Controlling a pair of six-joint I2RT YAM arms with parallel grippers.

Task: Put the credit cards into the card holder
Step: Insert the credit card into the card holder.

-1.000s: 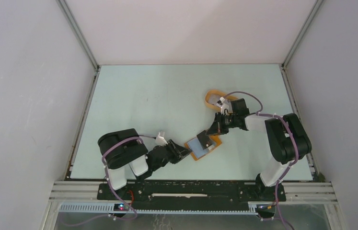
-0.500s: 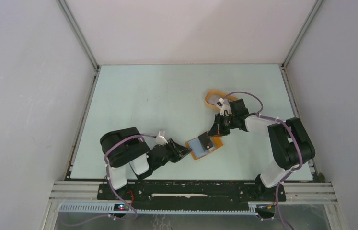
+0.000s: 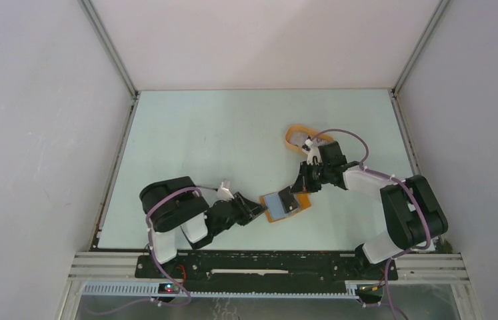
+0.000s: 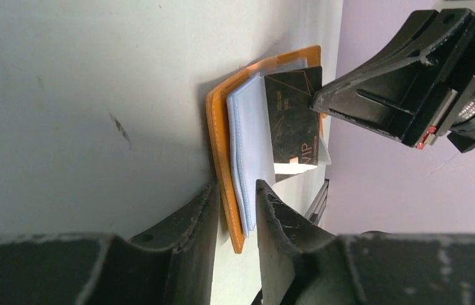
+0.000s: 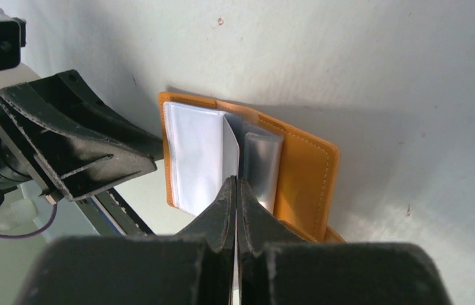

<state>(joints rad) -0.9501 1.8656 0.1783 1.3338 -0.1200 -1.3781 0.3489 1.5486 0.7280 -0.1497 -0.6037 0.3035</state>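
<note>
Open card holder (image 3: 281, 205) flat on table (image 3: 219, 133), front centre, between arms. Jaws of left gripper (image 4: 238, 198) narrow, around holder's orange edge. Jaws of right gripper (image 5: 236, 190) closed on dark card (image 4: 292, 121), edge-on over clear sleeves (image 5: 196, 155).

The right arm (image 3: 414, 213) has swung its big dark elbow block outward and toward the near edge of the table (image 3: 199, 147), so its pale forearm now reaches further across to the wrist. The wrist has drawn back from the oval tray (image 3: 294, 136), baring more of the orange rim. The right tool (image 3: 294, 191), clamped on the dark card (image 3: 288, 199), has slid slightly nearer the bases, bringing the card lower over the open card holder (image 3: 274, 216), whose right corner has shifted a little the same way. The left arm (image 3: 173, 210) has edged a touch rightward.
</note>
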